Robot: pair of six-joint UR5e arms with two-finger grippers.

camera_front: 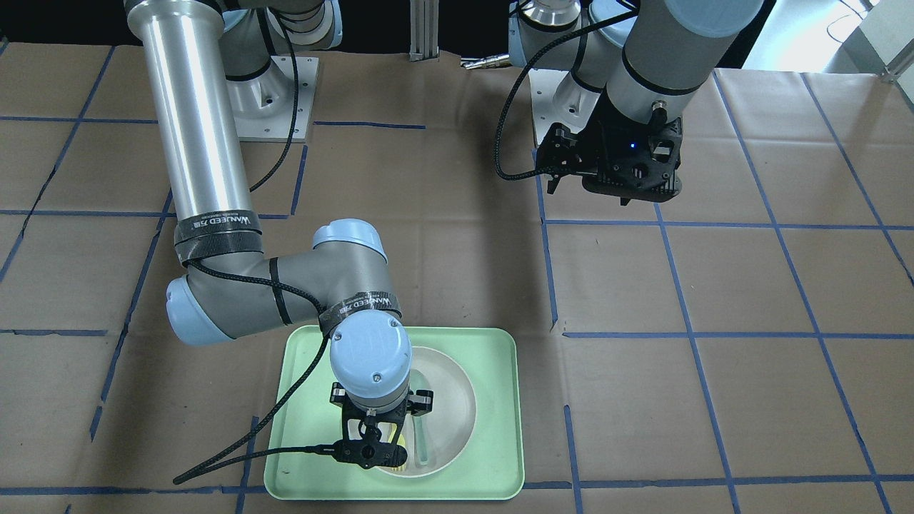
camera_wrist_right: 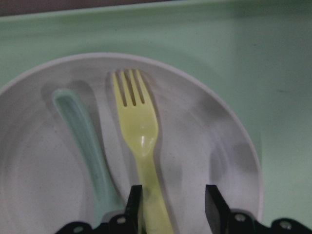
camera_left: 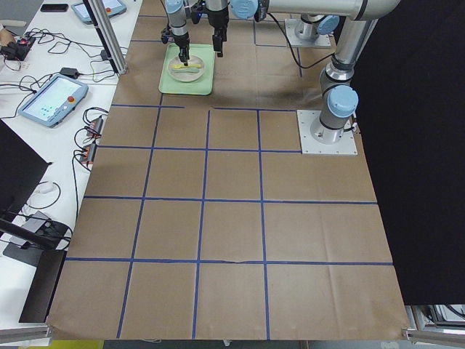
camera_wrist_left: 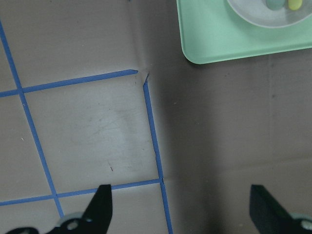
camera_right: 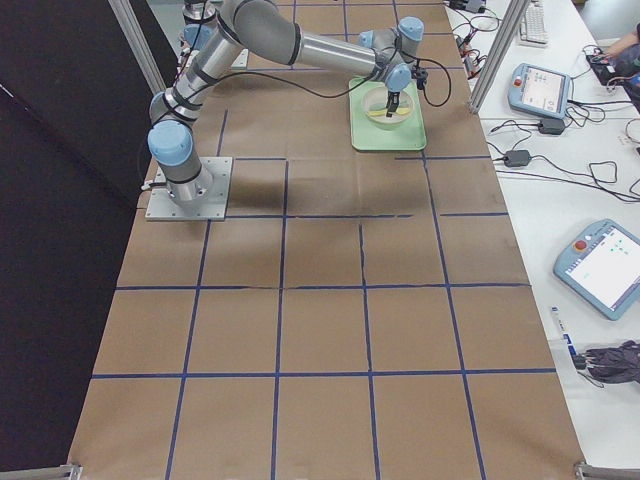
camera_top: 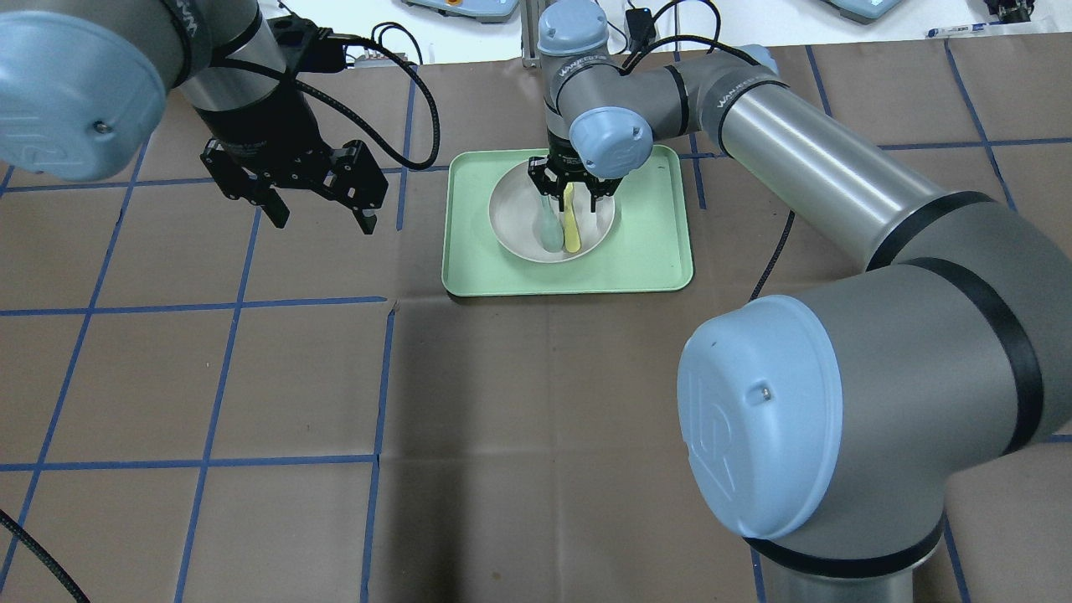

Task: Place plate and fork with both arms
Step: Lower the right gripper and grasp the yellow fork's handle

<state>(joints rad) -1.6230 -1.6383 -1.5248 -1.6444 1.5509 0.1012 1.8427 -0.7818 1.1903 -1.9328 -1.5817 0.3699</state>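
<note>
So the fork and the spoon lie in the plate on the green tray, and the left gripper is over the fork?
No, the right gripper is over the fork; the overhead view shows it. The left gripper hangs open over the table, away from the tray. The rest holds.

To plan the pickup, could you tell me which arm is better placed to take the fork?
Probably the right: the right tool is open astride the fork on the plate, while the left tool hovers open over the table beside the tray.
</note>
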